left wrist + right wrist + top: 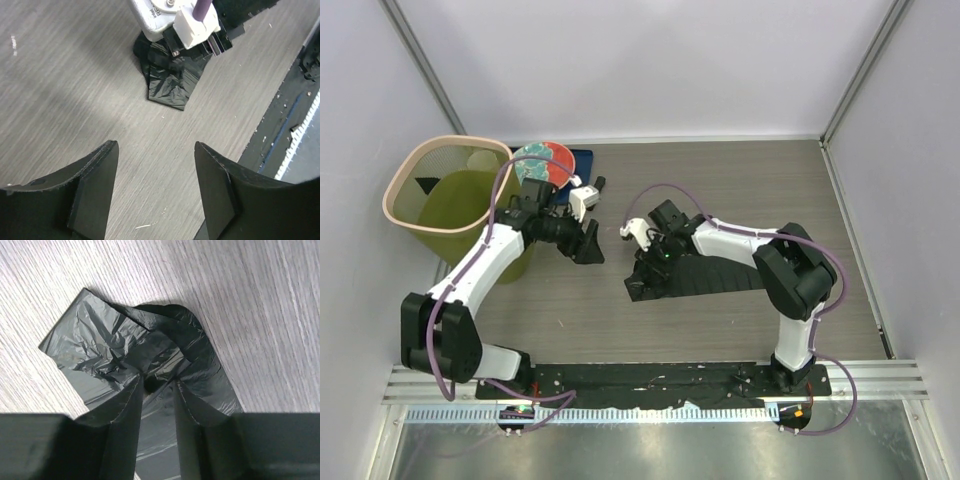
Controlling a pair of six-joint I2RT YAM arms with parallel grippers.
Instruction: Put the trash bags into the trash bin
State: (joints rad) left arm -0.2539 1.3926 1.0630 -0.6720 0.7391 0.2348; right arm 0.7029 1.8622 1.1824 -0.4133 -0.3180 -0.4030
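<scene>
A black trash bag (720,278) lies flat on the wooden table in front of the right arm. My right gripper (646,268) presses down on the bag's left end. In the right wrist view the wrinkled film (95,345) bunches up into a fold between the narrowly parted fingers of that gripper (157,380). My left gripper (588,245) hovers over bare table left of the bag, open with nothing between its fingers (155,145); the bag's end (170,82) shows ahead of it. The olive-green trash bin (408,160) stands at the far left.
A red-and-teal plate (548,160) and a dark blue mat (583,160) lie behind the left gripper, next to the bin. A small dark shape (425,185) shows inside the bin. A black base rail (660,380) runs along the near edge.
</scene>
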